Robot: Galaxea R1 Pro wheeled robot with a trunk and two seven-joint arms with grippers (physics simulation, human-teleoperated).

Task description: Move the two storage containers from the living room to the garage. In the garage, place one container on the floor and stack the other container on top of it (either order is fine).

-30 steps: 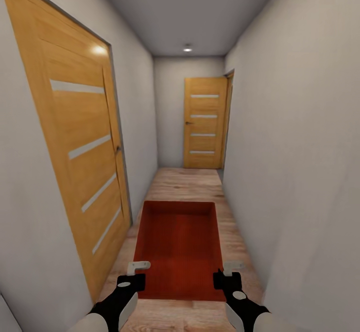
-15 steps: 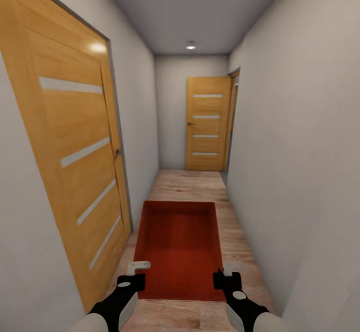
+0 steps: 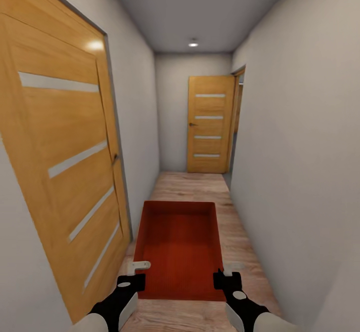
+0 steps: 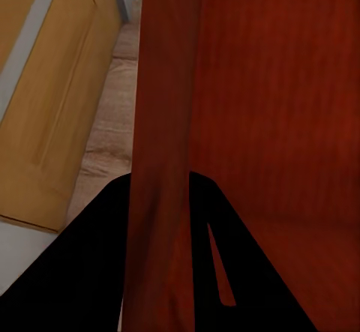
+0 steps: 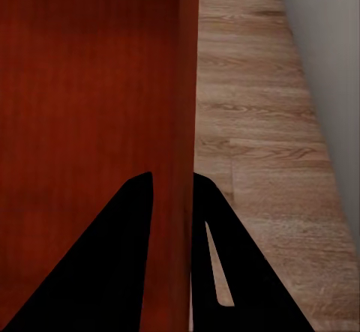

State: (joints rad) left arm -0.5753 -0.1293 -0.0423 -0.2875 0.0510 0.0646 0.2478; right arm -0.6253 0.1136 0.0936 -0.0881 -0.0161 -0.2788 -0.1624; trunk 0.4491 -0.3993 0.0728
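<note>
The camera has advanced down the hallway: the left door (image 3: 65, 172) looms larger and the far door (image 3: 210, 124) is nearer. The bin (image 3: 179, 247) keeps its place between the arms, above the wood floor (image 3: 195, 184). The left end effector (image 3: 135, 272) and right end effector (image 3: 226, 272) each clamp a side wall. The bin's near edge is in view.

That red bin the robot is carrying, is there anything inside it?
Empty. The head view looks straight down into the storage container and shows only its bare red bottom and walls, held level between the left gripper and right gripper.
</note>
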